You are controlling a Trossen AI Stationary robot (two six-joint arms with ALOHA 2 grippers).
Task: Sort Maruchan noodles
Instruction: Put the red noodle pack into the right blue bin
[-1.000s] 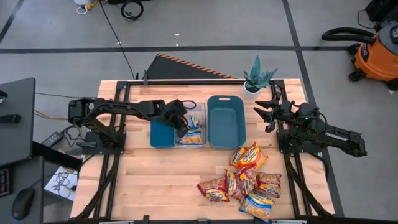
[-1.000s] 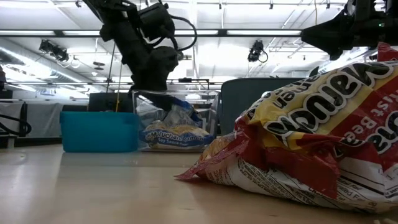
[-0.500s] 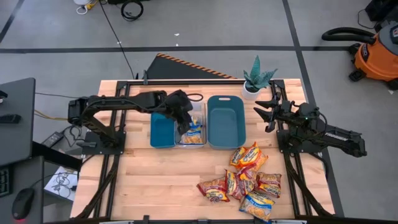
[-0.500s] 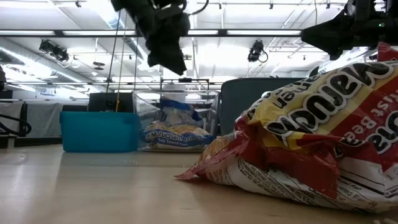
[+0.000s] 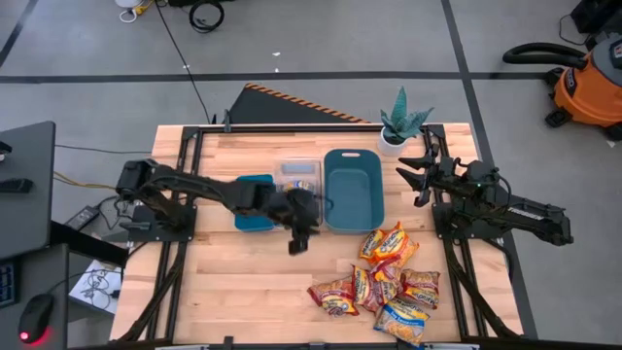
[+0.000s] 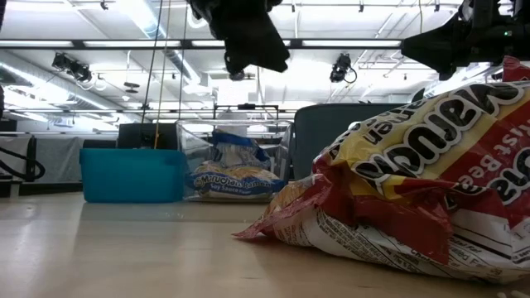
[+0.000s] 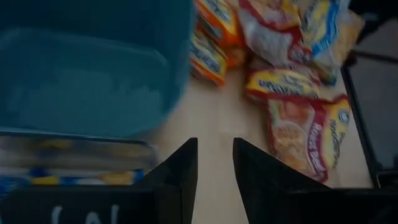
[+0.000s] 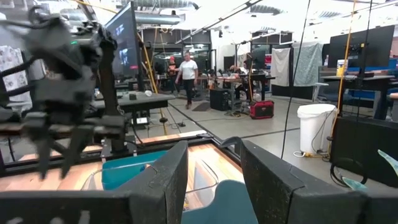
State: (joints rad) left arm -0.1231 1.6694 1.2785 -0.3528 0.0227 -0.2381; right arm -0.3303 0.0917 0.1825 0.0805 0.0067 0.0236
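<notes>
Your left gripper (image 5: 297,243) hovers over bare table just near the bins, fingers slightly parted, holding nothing. The clear bin (image 5: 298,178) contains blue-print packets (image 6: 234,177). The large teal bin (image 5: 353,189) shows nothing inside. Remaining noodles (image 5: 387,282) lie piled near-right. The right gripper (image 5: 416,176) waits open at far right.

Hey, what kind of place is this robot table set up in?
Probably a robotics lab or workshop in a big open hall. The right wrist view shows desks with a large monitor, a person walking and hanging cables; the high view shows a shop vacuum on bare concrete floor.
</notes>
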